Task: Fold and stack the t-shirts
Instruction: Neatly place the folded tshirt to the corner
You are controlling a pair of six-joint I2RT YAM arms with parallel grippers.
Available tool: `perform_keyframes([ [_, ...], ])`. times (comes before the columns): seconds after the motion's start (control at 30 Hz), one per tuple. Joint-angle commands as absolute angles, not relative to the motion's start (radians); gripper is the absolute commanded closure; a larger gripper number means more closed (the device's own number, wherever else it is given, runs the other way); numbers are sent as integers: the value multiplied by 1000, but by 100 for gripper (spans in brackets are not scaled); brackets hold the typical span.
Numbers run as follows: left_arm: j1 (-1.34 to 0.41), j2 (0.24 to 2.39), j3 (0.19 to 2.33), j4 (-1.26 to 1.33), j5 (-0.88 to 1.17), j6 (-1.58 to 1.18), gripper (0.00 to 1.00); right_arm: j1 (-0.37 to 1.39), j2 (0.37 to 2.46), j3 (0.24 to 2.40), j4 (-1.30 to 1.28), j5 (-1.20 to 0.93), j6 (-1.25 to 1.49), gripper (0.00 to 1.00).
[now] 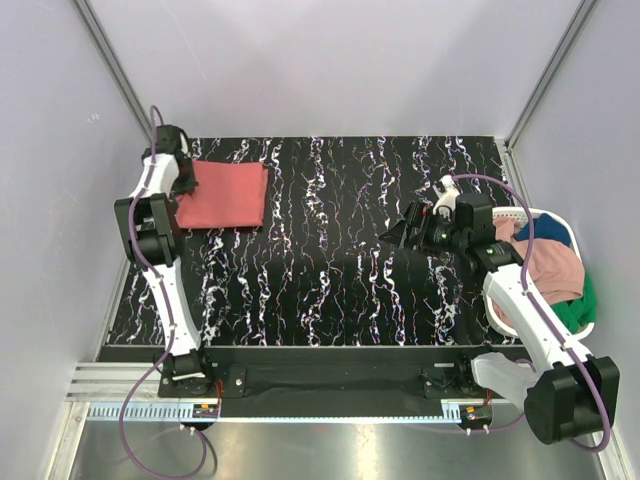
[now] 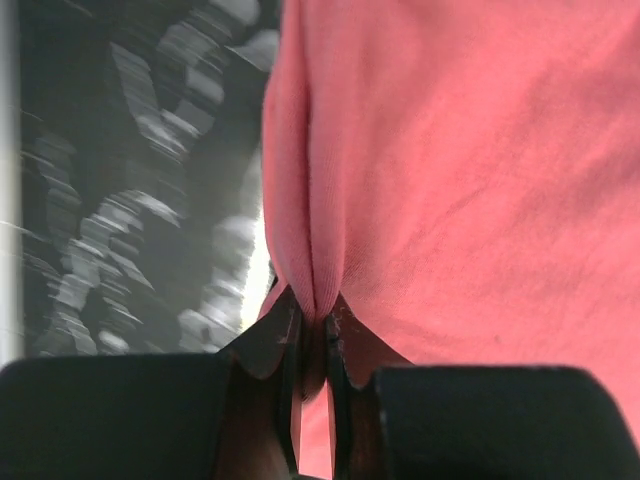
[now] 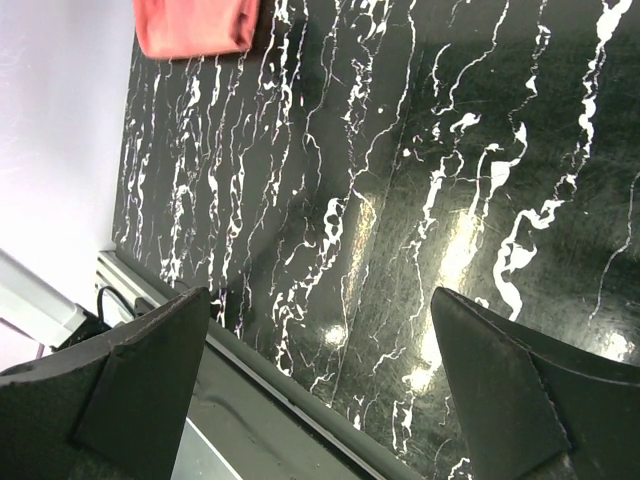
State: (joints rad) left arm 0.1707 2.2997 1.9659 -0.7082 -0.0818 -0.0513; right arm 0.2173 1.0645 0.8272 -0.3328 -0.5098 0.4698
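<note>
1. Left claw (image 2: 313, 322): jaws pressed nearly together, pinching a thin ridge of the coral-red t-shirt (image 2: 480, 180). The cloth bunches up between the tips, at the shirt's left edge.
2. From above, the left claw (image 1: 185, 180) sits at the far-left corner of the table. The coral-red t-shirt (image 1: 225, 195) lies there as a flat, roughly square folded block, touching the claw.
3. Right claw (image 3: 320, 310): fingers spread wide, nothing between them, only bare tabletop below. In the overhead view it (image 1: 405, 232) hangs over the table's right half, just beside the basket.
4. Basket (image 1: 592, 325): white plastic, off the right edge of the table. It holds the pink t-shirt (image 1: 550, 265), the dark blue t-shirt (image 1: 552, 232) and the green t-shirt (image 1: 580, 312), all unfolded in a heap.
5. Step, my guess: the first shirt is folded and the left claw is setting or squaring it at the stack spot. Three shirts are not started.
6. Next likely needs the left jaws to let go without dragging the fold open, and the right claw to reach into the basket for one shirt only.
7. Table (image 1: 330, 270): black with white marble streaks, glossy, with glare in the right wrist view.
8. Room: plain pale walls (image 1: 330, 60) on three sides, and a metal rail (image 1: 300, 412) along the near edge by the arm bases.
</note>
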Motion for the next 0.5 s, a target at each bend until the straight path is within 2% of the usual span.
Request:
perform_keyframes([
  [0.0,198,2374,2101,-609,-137,21,100,222,1078,830,-272,-531,479,0],
  [0.27,212,2482,2319,-555,-253,6,100,222,1181,857,-255,-532,502,0],
  [0.47,239,2497,2336,-566,-252,-26,100,222,1243,894,-245,-546,503,0],
])
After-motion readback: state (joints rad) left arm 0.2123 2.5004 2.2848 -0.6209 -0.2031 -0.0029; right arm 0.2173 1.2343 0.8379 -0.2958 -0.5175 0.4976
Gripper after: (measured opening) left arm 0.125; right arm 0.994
